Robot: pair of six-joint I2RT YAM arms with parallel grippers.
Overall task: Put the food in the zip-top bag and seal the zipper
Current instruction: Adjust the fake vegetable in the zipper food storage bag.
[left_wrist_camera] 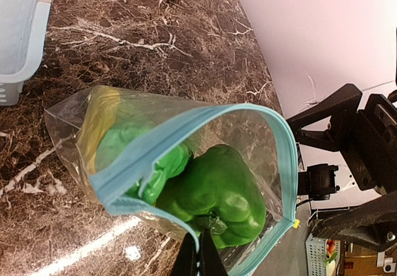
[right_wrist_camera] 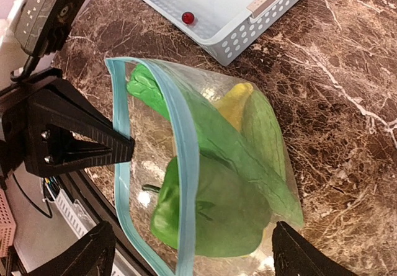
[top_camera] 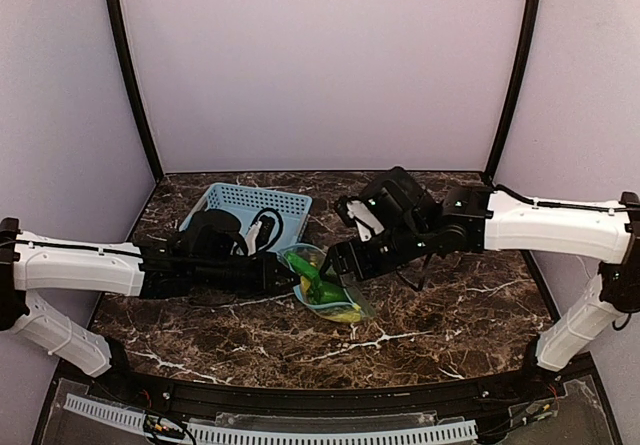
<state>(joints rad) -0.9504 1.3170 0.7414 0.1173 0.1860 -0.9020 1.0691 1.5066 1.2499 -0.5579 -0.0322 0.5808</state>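
Observation:
The clear zip-top bag (top_camera: 335, 300) lies at mid-table with its mouth gaping open. Inside it are the dark green bell pepper (left_wrist_camera: 217, 195), the yellow banana (right_wrist_camera: 236, 102) and a long green cucumber piece (right_wrist_camera: 267, 133). The light-blue zipper (left_wrist_camera: 282, 158) runs around the open mouth. My left gripper (left_wrist_camera: 198, 260) is shut on the near rim of the bag at the zipper, holding that edge up. My right gripper (right_wrist_camera: 192, 254) is open wide just above the bag, one finger (right_wrist_camera: 93, 251) on each side of the mouth, holding nothing. From above, both grippers meet over the bag: left gripper (top_camera: 283, 268), right gripper (top_camera: 338, 262).
A light-blue slotted basket (top_camera: 250, 205) stands behind the bag at the back left, with a small red ball (right_wrist_camera: 187, 18) inside. Dark marble tabletop (top_camera: 450, 315) surrounds the bag. Purple walls enclose the back and sides.

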